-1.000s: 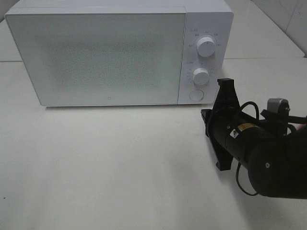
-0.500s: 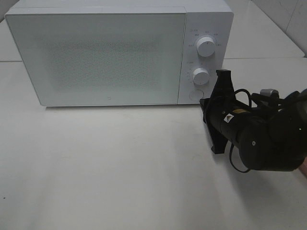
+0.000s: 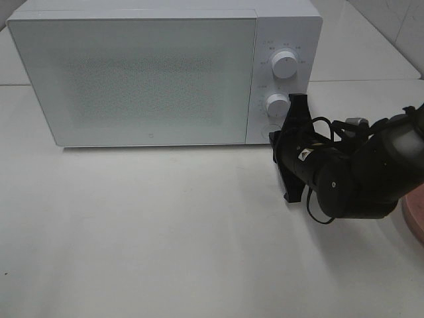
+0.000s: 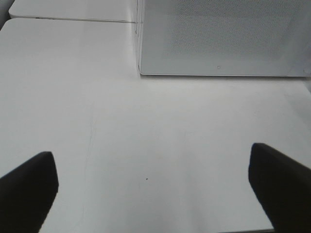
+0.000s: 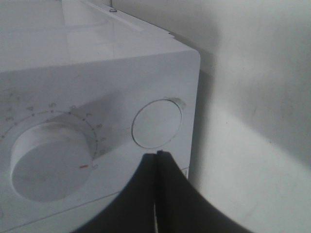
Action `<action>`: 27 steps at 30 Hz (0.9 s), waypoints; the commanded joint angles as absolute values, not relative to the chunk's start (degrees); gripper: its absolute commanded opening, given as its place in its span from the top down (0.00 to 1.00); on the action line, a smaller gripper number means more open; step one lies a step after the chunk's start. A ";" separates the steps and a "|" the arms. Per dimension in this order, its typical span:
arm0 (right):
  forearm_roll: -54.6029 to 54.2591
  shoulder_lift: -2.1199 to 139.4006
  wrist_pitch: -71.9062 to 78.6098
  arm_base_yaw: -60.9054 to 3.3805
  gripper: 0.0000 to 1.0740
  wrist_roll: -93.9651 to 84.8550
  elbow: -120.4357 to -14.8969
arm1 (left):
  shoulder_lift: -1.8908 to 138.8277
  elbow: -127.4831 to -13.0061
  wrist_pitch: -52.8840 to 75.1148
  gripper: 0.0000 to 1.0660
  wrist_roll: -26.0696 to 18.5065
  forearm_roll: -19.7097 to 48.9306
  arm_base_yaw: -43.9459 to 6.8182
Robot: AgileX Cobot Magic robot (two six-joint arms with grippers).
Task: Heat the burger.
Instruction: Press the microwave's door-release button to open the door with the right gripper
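Note:
The burger is out of view in every frame. A white microwave stands at the back of the table with its door closed. My right gripper is shut with nothing in it. Its tips point at the round door button just below the lower knob, a short gap away. My left gripper is open and empty over bare tabletop in front of the microwave's left corner. It does not show in the exterior high view.
The microwave's upper knob and lower knob sit on the right panel. A reddish round rim peeks in at the right edge behind my right arm. White tabletop spreads in front of the microwave.
My right arm has moved up and left toward the microwave's control panel, bringing the shut gripper close to the round button. The left gripper has stayed open.

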State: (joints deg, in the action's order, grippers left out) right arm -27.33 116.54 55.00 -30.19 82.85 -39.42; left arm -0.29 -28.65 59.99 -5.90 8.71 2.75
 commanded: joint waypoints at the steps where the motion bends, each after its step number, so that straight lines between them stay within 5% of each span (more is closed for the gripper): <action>1: -25.44 117.17 54.66 -29.05 1.00 83.48 -40.68 | -1.72 -28.42 59.42 0.06 -5.90 9.00 2.92; 27: -24.24 120.55 50.42 -26.07 1.00 82.91 -46.18 | -1.72 -28.42 59.42 0.06 -5.90 9.00 2.92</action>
State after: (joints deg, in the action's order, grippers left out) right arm -24.64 120.32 50.08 -26.24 83.77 -45.55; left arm -0.29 -28.65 59.99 -5.90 8.71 2.75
